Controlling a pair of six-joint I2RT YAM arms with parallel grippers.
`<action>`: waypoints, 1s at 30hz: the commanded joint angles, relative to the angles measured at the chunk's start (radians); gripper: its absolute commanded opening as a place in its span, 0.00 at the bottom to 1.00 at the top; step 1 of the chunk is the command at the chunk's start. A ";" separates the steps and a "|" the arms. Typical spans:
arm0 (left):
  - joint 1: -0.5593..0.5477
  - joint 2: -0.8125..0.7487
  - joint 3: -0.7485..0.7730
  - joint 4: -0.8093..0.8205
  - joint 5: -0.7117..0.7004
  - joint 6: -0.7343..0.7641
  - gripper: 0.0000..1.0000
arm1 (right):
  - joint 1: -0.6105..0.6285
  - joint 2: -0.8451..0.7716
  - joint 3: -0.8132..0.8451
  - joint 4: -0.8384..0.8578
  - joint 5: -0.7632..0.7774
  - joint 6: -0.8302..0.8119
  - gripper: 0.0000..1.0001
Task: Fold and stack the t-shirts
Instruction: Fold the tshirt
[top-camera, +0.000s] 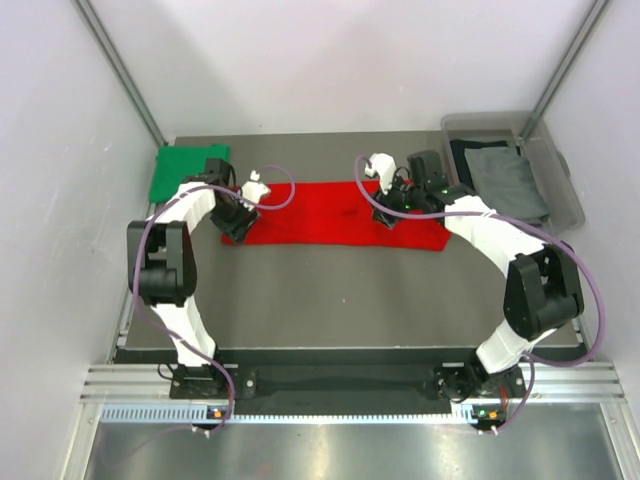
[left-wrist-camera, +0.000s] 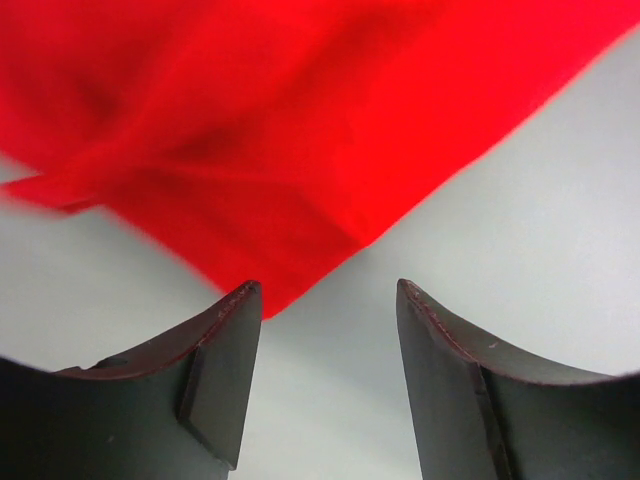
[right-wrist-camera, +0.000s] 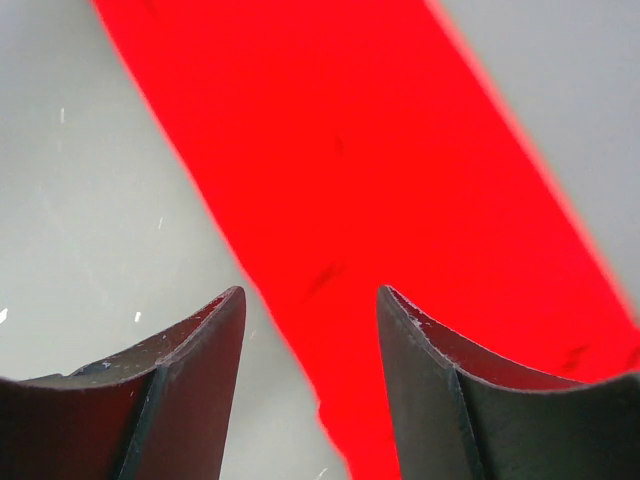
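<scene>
The red t-shirt (top-camera: 340, 215) lies folded into a long strip across the middle of the table. My left gripper (top-camera: 237, 222) hovers at its left end, open and empty. In the left wrist view a corner of the red cloth (left-wrist-camera: 290, 150) lies just by the left fingertip, with my gripper (left-wrist-camera: 328, 290) open over bare table. My right gripper (top-camera: 388, 207) is open over the strip's right part. In the right wrist view the red strip (right-wrist-camera: 380, 200) runs diagonally under the open gripper (right-wrist-camera: 310, 292). The green t-shirt (top-camera: 188, 170) lies folded at the back left.
A clear plastic bin (top-camera: 560, 185) at the back right holds a grey shirt (top-camera: 508, 180) and a dark one (top-camera: 468, 152). White walls and metal posts enclose the table. The near table in front of the red strip is bare dark surface (top-camera: 340, 300).
</scene>
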 joint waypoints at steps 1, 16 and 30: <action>-0.009 0.060 0.042 -0.111 0.016 0.121 0.61 | 0.010 -0.041 -0.036 0.017 -0.020 -0.023 0.56; -0.018 0.120 0.018 -0.025 -0.055 0.141 0.61 | 0.010 -0.035 -0.071 0.034 -0.043 -0.013 0.55; -0.038 0.207 0.003 0.004 -0.216 0.173 0.00 | 0.004 -0.034 -0.070 0.020 0.018 -0.015 0.54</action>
